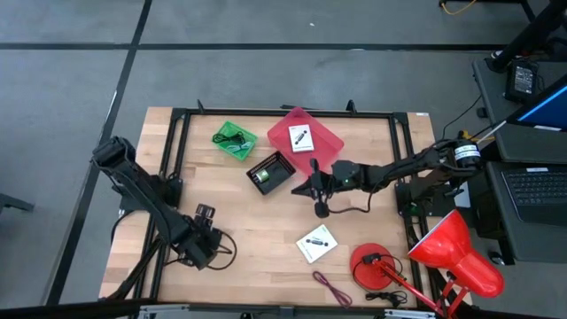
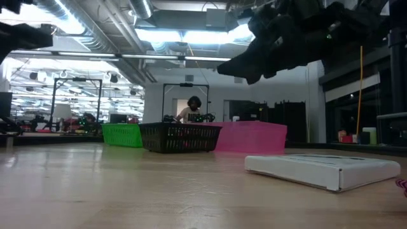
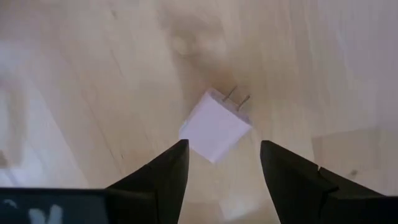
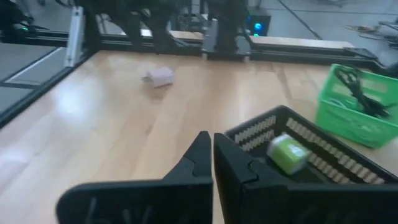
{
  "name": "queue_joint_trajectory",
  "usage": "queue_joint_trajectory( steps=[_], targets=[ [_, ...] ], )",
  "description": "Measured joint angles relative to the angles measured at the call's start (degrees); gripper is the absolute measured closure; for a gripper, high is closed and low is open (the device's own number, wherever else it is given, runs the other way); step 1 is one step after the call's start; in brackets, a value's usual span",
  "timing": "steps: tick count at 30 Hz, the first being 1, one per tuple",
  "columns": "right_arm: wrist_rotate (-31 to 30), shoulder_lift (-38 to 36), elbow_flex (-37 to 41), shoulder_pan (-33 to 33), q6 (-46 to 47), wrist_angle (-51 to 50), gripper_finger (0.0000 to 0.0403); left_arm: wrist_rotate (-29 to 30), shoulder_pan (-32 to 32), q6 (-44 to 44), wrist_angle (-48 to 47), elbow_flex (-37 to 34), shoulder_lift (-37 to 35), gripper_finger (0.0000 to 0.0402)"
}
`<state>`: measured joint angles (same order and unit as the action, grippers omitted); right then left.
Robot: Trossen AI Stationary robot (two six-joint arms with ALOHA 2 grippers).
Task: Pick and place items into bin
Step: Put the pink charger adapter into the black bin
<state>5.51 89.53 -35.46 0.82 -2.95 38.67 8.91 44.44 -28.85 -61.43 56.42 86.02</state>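
Between the spread fingers of the left gripper (image 3: 221,168) a white plug adapter (image 3: 216,125) lies loose on the wooden table (image 3: 93,93), seemingly untouched, while the high view hides it beneath that arm.

shut right gripper (image 4: 212,163) beside black basket (image 4: 323,155), green bin (image 4: 357,106) beyond

2 dark arms (image 1: 146,199), tapered black fingers (image 3: 163,177)
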Motion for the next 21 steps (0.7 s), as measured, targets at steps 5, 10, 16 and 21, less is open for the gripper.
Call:
queue_joint_trajectory(
  steps=[5,10,16,21],
  targets=[
    [0.1,0.0,0.0,3.6,1.4,2.3,0.0402,0.6,0.1,1.7,-0.4,0.0,3.7,0.0208],
    [0.1,0.0,0.0,7.4,1.4,5.3,0.0402,0.4,0.1,5.5,-0.6,0.0,7.6,0.0208],
    [-0.3,0.0,0.0,11.3,1.4,8.1,0.0402,2.4,0.1,9.6,-0.6,0.0,11.9,0.0208],
    [-5.6,0.0,0.0,14.0,1.4,8.3,0.0402,5.6,0.1,11.2,-0.7,0.0,13.1,0.0208]
  ],
)
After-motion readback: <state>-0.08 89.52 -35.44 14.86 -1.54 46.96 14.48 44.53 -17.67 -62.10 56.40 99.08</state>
